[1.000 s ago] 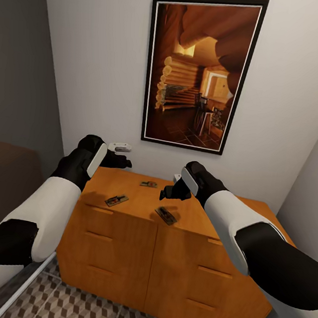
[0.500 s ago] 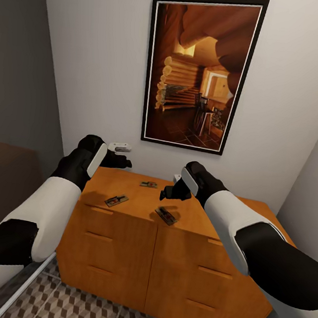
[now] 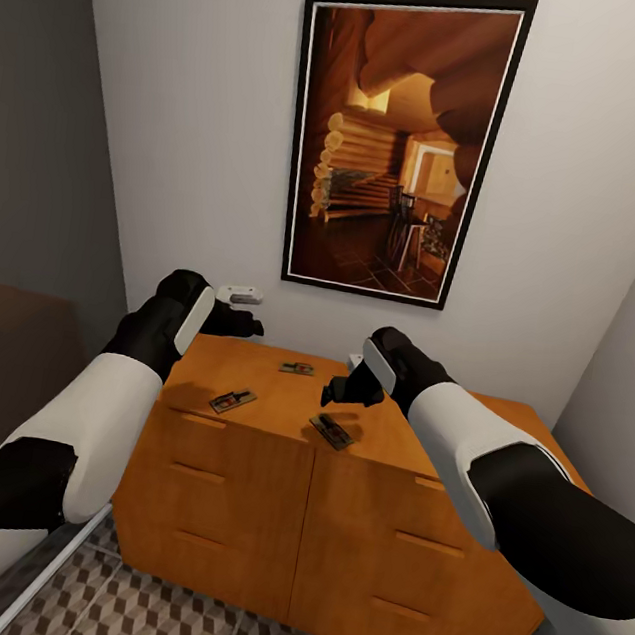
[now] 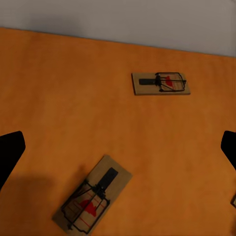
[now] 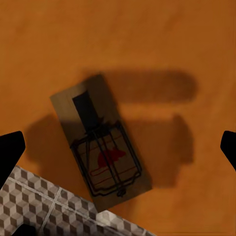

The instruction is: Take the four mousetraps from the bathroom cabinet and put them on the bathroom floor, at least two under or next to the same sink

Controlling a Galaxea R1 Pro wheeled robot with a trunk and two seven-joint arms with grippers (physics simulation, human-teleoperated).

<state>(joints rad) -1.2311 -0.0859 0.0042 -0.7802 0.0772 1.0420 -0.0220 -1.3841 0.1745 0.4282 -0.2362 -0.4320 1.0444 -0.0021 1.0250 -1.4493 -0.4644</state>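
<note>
Mousetraps lay flat on the orange-brown cabinet [image 3: 332, 501], three that I could count from the head camera: one toward the cabinet top's 9 o'clock side [image 3: 232, 400], one back near the wall at 12 o'clock [image 3: 297, 367], and one by the front edge [image 3: 332, 430]. My right gripper [image 3: 339, 391] hung just above that front one, its shadow falling across the wood; through the right wrist camera I saw the trap [image 5: 101, 142] lying at a slant with its red mark plain and one end reaching the cabinet's edge, the cube-patterned bathroom floor [image 5: 29, 206] showing past it. Only the dark fingertips [image 5: 10, 152] cut into that picture at either side, spread wide, touching nothing. My left gripper [image 3: 242, 312] hovered over the cabinet's 10 o'clock corner, fingers likewise far apart in its wrist view, with two traps [image 4: 92, 201] [image 4: 161, 83] below. A framed cabin picture [image 3: 398, 142] hung on the wall behind.
</note>
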